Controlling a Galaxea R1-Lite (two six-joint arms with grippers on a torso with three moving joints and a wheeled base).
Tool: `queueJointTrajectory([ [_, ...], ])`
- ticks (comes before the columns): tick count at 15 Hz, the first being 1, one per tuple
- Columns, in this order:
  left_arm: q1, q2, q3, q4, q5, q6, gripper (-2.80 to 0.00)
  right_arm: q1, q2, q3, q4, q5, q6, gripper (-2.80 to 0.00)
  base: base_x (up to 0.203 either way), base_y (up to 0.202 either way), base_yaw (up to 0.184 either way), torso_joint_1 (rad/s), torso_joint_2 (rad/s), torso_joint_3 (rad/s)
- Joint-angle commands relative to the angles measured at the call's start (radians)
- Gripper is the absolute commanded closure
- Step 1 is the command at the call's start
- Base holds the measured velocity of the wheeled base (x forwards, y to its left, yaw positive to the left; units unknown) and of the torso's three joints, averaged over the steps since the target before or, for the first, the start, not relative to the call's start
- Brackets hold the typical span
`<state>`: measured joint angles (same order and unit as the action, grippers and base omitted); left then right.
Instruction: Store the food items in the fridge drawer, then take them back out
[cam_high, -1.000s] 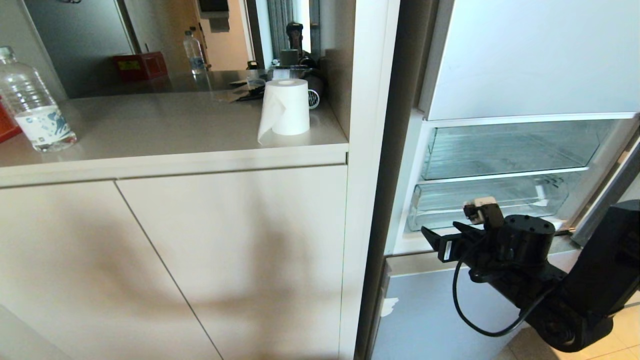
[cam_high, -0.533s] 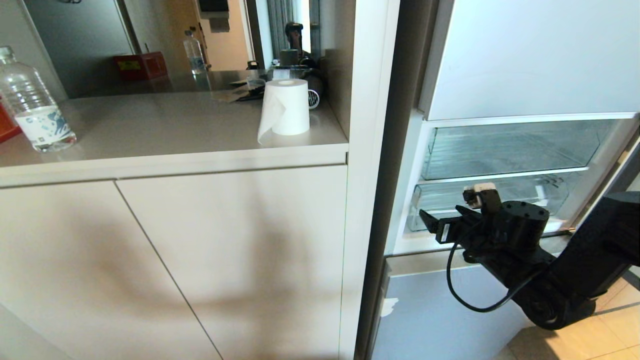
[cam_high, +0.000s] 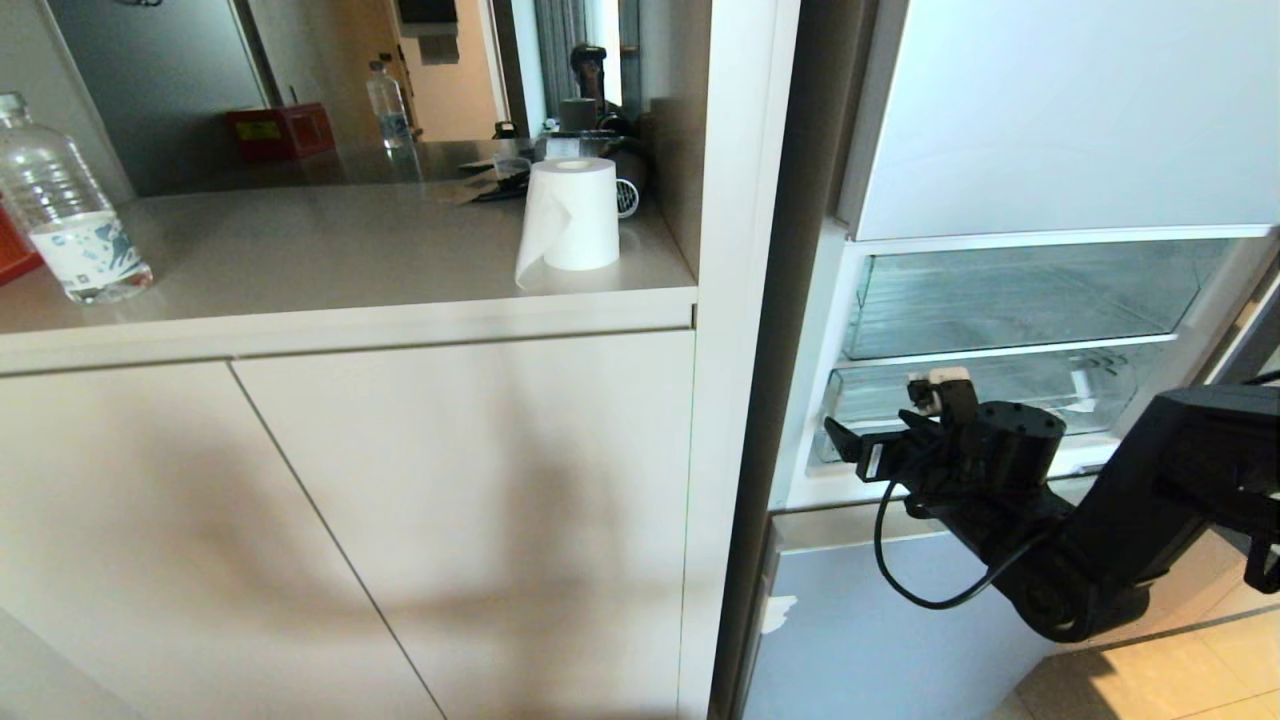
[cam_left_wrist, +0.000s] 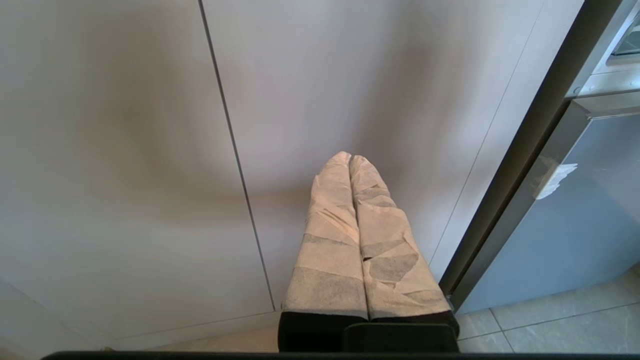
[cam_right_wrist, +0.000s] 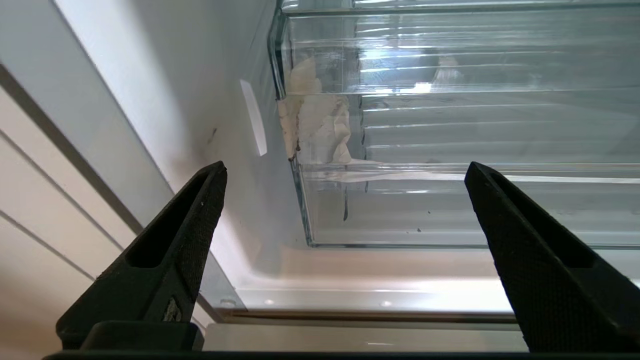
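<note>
A pale grey desk runs along the wall of a kitchen, with plain cream cupboard doors under it. On the desk stand a white roll of paper and, far to the left, a clear plastic water bottle. To the right is a shiny pale blue-grey fridge with its door open.

Inside the fridge are two see-through plastic drawers, one above the other. The lower one is the wide, shallow clear fridge drawer with a ribbed floor. It is pushed in. No toy fruit shows in any view.

The right end effector is black and hangs just in front of the left end of that lower drawer. Its two fingers are spread wide apart and there is nothing between them. They do not touch the drawer.

The left end effector points at the cupboard doors, low down near the floor. Its two taped fingers are pressed together and hold nothing.
</note>
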<state>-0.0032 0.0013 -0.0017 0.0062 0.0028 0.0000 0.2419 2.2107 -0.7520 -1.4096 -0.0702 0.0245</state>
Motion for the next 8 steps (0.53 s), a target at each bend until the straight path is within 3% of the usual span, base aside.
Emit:
queueJointTrajectory([
  [1, 0.0, 0.0, 0.0, 0.0, 0.0, 0.0, 0.0, 0.0, 0.021, -0.018, -0.008, 0.0, 0.005, -2.8, 0.0, 0.0, 0.0, 0.0, 0.0, 0.0],
  [8, 0.0, 0.0, 0.0, 0.0, 0.0, 0.0, 0.0, -0.001, 0.049, -0.075, -0.008, -0.007, 0.026, -2.8, 0.0, 0.0, 0.0, 0.0, 0.0, 0.0],
])
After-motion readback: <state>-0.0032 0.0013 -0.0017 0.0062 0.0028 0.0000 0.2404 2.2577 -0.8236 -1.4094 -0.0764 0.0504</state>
